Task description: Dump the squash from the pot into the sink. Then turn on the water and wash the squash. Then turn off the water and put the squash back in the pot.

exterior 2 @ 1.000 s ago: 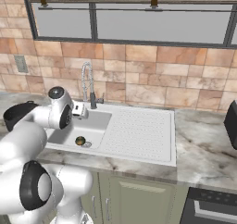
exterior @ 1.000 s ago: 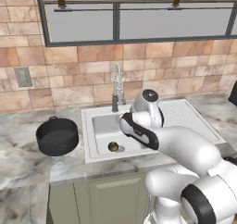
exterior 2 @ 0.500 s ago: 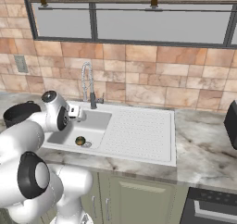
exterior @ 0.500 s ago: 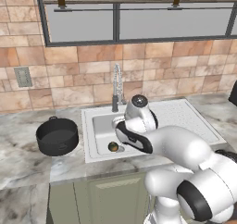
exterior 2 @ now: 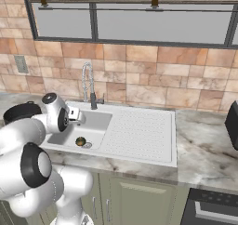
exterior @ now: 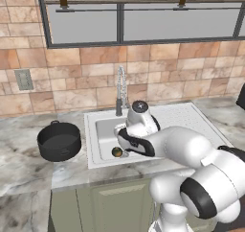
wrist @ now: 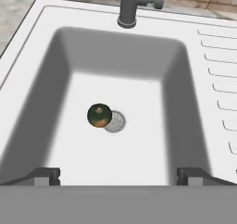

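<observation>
Centre-left of the hand view: squash (wrist: 99,115) on the sink (wrist: 139,65) floor, touching the drain (wrist: 114,121). Gripper (wrist: 118,176) above, fingers spread wide and empty, probably lining up to retrieve it. Pot (exterior: 59,141) waits on the counter, left.

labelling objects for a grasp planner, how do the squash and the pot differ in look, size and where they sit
The squash is a small dark green ball with orange patches; the pot is wide, black and open-topped.
The squash is far smaller than the pot.
The squash lies in the sink basin beside the drain; the pot stands upright on the counter left of the sink.
Both are round.
</observation>
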### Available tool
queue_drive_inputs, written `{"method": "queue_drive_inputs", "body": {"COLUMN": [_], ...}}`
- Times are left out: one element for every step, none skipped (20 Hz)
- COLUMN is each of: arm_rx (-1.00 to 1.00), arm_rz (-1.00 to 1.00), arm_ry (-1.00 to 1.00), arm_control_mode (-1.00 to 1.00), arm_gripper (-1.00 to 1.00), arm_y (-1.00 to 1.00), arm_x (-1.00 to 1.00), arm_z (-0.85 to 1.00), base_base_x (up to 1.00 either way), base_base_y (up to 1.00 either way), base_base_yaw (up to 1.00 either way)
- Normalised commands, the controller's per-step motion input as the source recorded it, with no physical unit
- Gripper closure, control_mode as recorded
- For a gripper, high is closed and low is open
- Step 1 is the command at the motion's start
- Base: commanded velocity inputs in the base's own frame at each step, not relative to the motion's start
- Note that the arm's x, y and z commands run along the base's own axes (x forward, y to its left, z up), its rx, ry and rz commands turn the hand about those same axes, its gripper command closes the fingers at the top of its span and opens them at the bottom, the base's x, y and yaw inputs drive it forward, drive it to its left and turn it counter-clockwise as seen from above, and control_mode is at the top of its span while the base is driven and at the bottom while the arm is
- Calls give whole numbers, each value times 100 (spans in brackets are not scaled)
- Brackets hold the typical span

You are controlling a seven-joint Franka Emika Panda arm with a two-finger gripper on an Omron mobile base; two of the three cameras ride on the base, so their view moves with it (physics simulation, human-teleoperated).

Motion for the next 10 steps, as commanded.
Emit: {"method": "queue_drive_inputs", "body": {"arm_rx": [0,0,0,0,0,0,0,0,0,0], "arm_rz": [0,0,0,0,0,0,0,0,0,0], "arm_ry": [12,13,13,11,11,11,10,8,4,2], "arm_control_mode": [-100,-100,-100,-100,-100,-100,-100,-100,-100,-100], "arm_gripper": [-100,-100,-100,-100,-100,-100,-100,-100,-100,-100], "arm_y": [0,0,1,0,1,2,3,9,9,7], "arm_x": [1,0,1,1,1,1,6,6,8,6], "arm_z": [0,-1,-1,-7,-8,-7,-15,-19,-24,-26], "base_base_x": [0,0,0,0,0,0,0,0,0,0], "base_base_y": [0,0,0,0,0,0,0,0,0,0], "base_base_yaw": [0,0,0,0,0,0,0,0,0,0]}}
